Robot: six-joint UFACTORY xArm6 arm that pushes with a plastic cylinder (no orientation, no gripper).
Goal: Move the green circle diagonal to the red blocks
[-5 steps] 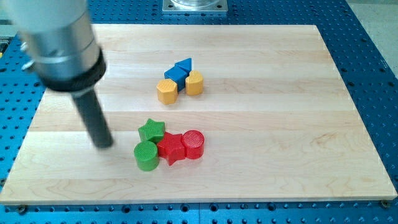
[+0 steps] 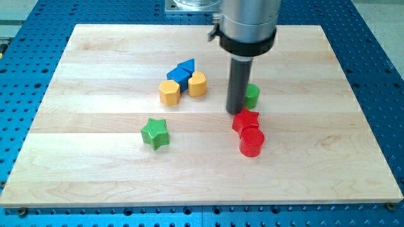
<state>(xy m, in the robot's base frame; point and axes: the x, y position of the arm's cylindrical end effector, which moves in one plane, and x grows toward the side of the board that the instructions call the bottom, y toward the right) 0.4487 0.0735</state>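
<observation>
My tip rests on the bench right of centre in the view, at the foot of a straight dark rod that stands nearly upright and rises into a wide silver cylinder with a black collar at the view's top. There are no jaws on this arm, only the rod, and it holds nothing. The green circle sits just to the view's right of the rod, partly hidden behind it, so whether rod and block touch cannot be told. Directly below the tip, very close, lies the red star, and the red cylinder touches the star's lower edge, the two forming a short column toward the view's bottom. The green circle thus lies just above the red star and slightly to its right. Well to the view's left of these, alone, is the green star. Toward the upper middle a tight cluster holds a blue triangle and blue cube, with a yellow hexagon below left and a yellow block below right.
</observation>
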